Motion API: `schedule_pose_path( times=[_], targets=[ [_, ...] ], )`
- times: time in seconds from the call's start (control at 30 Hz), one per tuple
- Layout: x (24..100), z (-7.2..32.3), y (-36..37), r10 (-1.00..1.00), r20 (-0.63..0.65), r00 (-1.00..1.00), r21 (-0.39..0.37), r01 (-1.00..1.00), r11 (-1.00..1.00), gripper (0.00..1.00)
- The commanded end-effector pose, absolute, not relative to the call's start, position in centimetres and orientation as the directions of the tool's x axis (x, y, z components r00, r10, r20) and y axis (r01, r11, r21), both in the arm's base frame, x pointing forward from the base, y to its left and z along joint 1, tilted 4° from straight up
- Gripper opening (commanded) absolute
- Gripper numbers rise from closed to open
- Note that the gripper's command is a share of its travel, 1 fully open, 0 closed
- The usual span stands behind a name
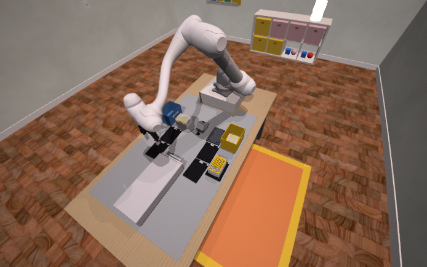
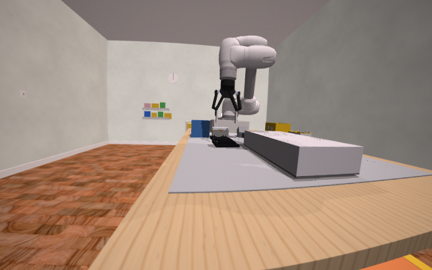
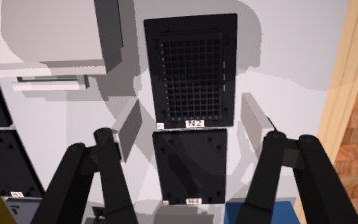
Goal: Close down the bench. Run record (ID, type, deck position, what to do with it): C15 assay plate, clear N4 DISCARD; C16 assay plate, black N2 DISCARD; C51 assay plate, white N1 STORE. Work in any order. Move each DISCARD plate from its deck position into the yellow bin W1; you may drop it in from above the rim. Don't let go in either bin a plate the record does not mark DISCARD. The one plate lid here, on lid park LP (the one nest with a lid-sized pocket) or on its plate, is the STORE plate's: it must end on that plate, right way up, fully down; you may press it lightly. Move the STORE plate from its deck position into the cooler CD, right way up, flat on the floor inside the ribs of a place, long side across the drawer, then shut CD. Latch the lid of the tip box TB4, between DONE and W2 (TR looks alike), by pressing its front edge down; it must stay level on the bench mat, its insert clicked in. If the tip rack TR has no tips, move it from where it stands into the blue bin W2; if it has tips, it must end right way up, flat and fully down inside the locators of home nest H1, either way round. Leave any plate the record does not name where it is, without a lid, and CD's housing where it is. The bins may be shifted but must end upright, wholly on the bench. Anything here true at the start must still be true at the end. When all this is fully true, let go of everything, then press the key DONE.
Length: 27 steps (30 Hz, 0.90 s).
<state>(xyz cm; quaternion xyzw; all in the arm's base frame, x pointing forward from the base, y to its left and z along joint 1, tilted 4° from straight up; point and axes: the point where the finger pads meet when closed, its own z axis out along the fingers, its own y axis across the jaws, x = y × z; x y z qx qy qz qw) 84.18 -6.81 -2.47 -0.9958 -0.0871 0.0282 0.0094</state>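
The black assay plate lies in nest N2, also seen in the top view and the exterior view. My gripper is open and empty. It hangs well above the deck, over the near end of that plate and the empty nest beside it. The yellow bin W1 holds a pale plate. The cooler CD looks shut. The tip box TB4 stands between the blue bin W2 and the DONE key. The tip rack with yellow tips sits on a nest.
Empty black nests line the deck's middle. The cooler's handle lies left of the N2 plate. The bench's wooden edge runs close on the right of the plate. The arm's base block stands at the far end.
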Motion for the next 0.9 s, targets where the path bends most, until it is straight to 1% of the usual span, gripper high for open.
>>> schedule_pose_path(
  times=[0.0,0.87],
  targets=[
    [84.0,-3.1,-7.2,0.174,-0.057,0.983,-0.023,0.172,-0.985,0.66],
    [83.8,-6.3,-7.1,0.174,-0.057,0.983,-0.023,0.172,-0.985,0.66]
  ],
)
